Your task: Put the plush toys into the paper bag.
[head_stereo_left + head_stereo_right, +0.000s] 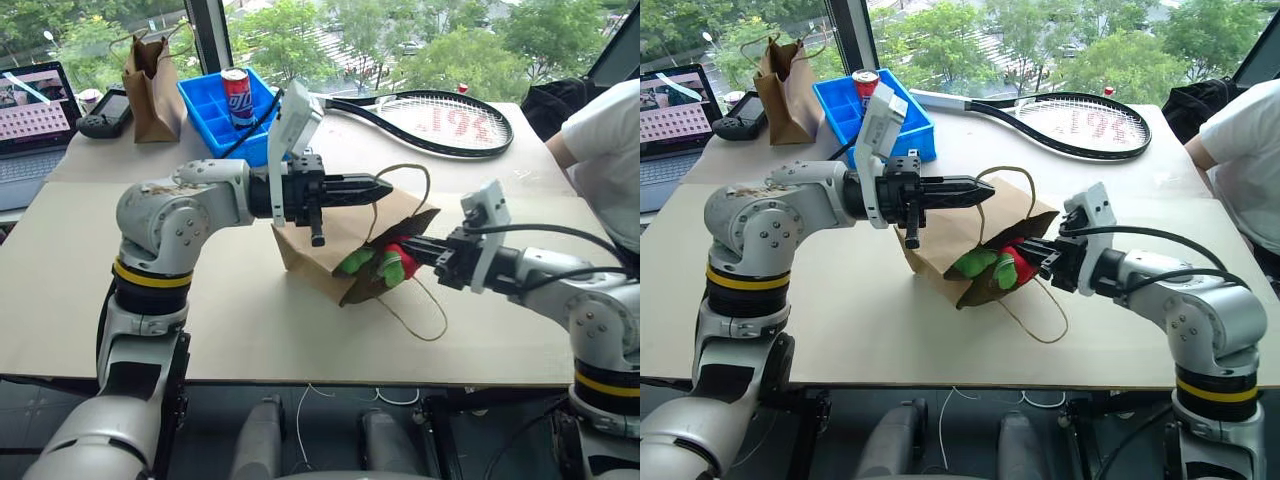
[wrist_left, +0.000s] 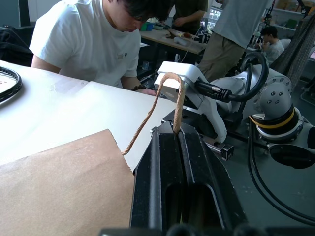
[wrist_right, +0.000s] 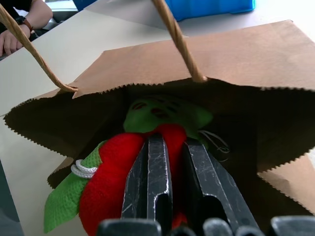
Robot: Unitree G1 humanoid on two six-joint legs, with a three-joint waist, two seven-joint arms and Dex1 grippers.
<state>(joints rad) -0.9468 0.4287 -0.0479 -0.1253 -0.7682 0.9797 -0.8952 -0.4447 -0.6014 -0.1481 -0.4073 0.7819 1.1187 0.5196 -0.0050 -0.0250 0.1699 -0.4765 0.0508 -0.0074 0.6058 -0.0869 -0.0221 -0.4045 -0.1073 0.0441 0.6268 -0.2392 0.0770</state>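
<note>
Brown kraft paper bag (image 1: 330, 245) lies tilted, left gripper (image 2: 178, 132) clamped on its upper handle (image 2: 170, 93); right gripper (image 3: 173, 147) pinches the red chili toy (image 3: 110, 182) at the mouth, green toy (image 3: 165, 114) just inside; releasing early could spill the chili out

Two plush toys (image 1: 990, 265), two paper bags (image 1: 940, 245), one tennis racket (image 1: 1080, 125), one can (image 1: 866, 85), one laptop (image 1: 670, 120).

At frame centre we see the wide brown paper bag (image 1: 330, 250) tipped with its mouth open rightward, one handle raised, and the red chili toy (image 3: 110, 184) and lime-green toy (image 3: 160, 114) at its mouth.
</note>
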